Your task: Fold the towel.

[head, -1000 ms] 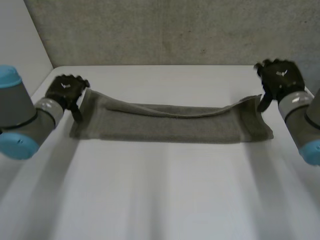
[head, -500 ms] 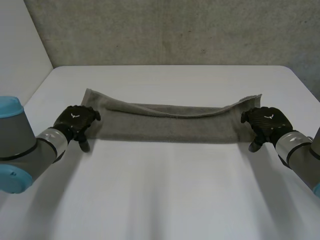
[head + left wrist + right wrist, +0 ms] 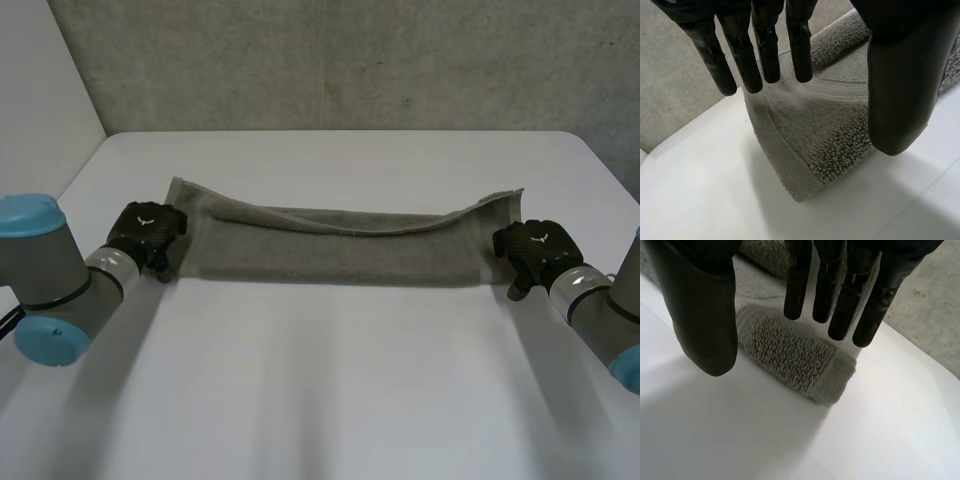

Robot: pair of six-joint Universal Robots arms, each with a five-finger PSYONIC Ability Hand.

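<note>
Towel (image 3: 335,250) lies as a long strip across the middle of the table (image 3: 330,400), looks folded once lengthwise. Left hand (image 3: 147,232) and right hand (image 3: 533,250) sit over its near end corners, fingers straight, thumbs apart, nothing pinched. Probably left: grasp corners, fold again.

Open table (image 3: 320,380) in front of towel (image 3: 340,250)

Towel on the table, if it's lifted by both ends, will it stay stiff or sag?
Probably floppy: the towel lies in soft folds, so its middle would likely sag. Its looped pile looks rough, so it probably won't slip when gripped.
</note>
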